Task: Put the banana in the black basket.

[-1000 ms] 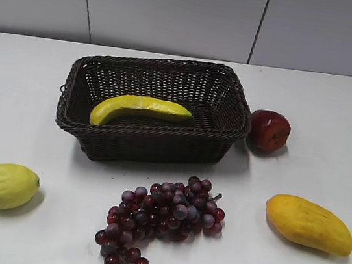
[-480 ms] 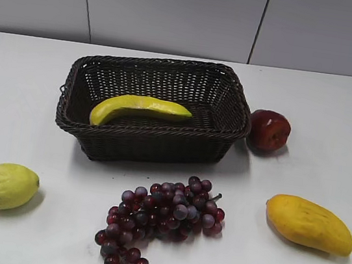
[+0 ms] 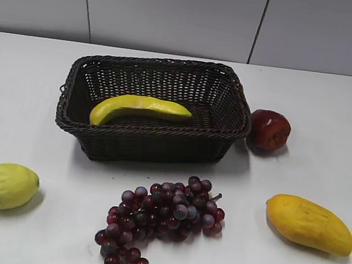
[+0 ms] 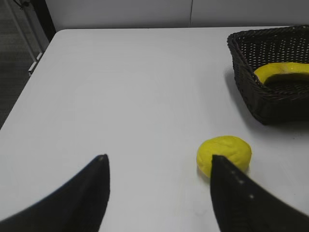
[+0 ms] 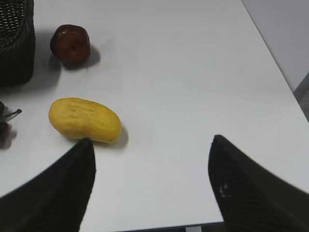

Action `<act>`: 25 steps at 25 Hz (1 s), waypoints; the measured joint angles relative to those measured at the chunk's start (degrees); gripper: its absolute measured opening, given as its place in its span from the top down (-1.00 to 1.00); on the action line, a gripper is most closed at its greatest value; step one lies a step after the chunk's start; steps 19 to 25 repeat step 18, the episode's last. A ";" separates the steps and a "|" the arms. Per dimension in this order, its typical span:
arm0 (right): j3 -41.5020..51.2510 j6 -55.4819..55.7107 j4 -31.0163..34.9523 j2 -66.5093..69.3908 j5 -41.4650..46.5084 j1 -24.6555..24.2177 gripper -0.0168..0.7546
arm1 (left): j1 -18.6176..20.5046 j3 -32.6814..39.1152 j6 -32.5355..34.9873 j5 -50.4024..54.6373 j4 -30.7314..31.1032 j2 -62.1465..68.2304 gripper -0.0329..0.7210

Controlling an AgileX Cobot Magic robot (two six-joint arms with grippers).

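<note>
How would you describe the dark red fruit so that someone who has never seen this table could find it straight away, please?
Start at the black basket, the largest thing on the white table, with the banana lying inside. Just outside its right-hand end sits the apple, close beside the rim. It is the only single round, dark red fruit; the mango is orange-yellow, the grapes a purple bunch.

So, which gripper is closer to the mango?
Right. The right gripper hangs open beside the mango; the left gripper is partly closed on the far side, by the lemon.

Yellow-green banana (image 3: pixel 141 109) in dark woven basket (image 3: pixel 150 143); purple grapes (image 3: pixel 163 217), red apple (image 3: pixel 269 130), orange-yellow mango (image 3: pixel 309 223).
</note>
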 joint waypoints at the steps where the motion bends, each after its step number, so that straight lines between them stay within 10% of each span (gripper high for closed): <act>1: 0.00 0.00 0.00 0.00 0.00 0.00 -0.56 | 0.00 0.00 0.00 0.00 0.00 0.00 -0.34; 25: 0.00 0.06 0.00 0.00 0.00 0.00 -0.56 | 0.00 0.00 0.00 0.00 -0.06 0.00 -0.29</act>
